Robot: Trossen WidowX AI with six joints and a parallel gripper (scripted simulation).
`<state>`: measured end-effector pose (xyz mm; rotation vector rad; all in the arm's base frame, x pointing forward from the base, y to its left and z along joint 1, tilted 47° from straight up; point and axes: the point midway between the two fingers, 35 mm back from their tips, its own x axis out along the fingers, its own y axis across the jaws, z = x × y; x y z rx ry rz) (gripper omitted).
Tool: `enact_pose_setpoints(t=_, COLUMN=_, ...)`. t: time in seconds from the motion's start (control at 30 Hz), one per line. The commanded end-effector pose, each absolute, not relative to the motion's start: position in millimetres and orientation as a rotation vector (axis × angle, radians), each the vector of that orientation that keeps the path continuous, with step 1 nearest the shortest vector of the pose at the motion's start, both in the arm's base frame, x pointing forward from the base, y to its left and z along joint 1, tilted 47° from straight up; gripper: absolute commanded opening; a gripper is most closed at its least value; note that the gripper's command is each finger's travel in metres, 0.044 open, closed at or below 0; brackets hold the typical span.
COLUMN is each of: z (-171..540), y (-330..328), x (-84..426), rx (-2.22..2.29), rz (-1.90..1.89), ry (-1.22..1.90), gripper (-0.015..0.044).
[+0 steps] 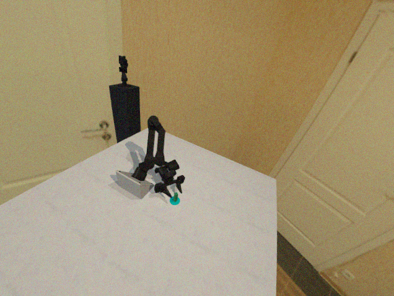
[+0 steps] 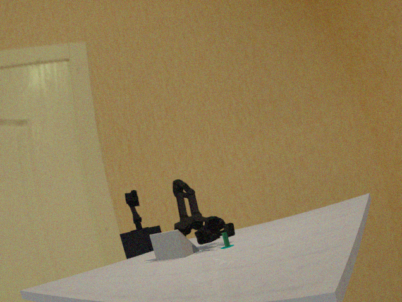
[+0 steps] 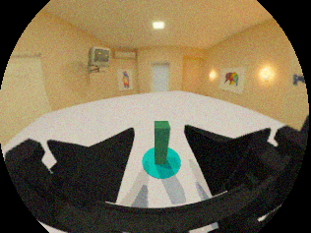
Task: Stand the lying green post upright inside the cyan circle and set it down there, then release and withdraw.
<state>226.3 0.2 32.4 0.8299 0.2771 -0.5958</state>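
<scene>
The green post (image 1: 175, 197) (image 2: 225, 239) (image 3: 161, 143) stands upright on the cyan circle (image 1: 172, 202) (image 2: 230, 246) (image 3: 150, 166). Its base is within the circle in the wrist view, with cyan showing around it. My gripper (image 1: 176, 195) (image 3: 159, 129) is open. One finger is on each side of the post in the wrist view, with a gap between the post and each finger. In the exterior view the fingertips are hard to tell apart from the dark gripper body.
A grey wedge-shaped block (image 1: 133, 187) (image 2: 172, 245) stands on the table (image 1: 191, 248) (image 2: 276, 259) beside the arm's base. A black pedestal (image 1: 127, 111) (image 2: 140, 241) with a small dark arm stands beyond the table's edge.
</scene>
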Motion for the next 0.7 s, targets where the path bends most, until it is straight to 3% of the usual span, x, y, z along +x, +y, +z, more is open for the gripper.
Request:
enact_pose_setpoints(t=0.0, z=31, y=-1, x=225, rx=0.831, rz=-0.601, ry=0.276, gripper=0.0390)
enact_pose_setpoints(t=0.67, z=59, y=-35, x=227, rx=0.872, rz=-0.586, ry=0.296, gripper=0.0400)
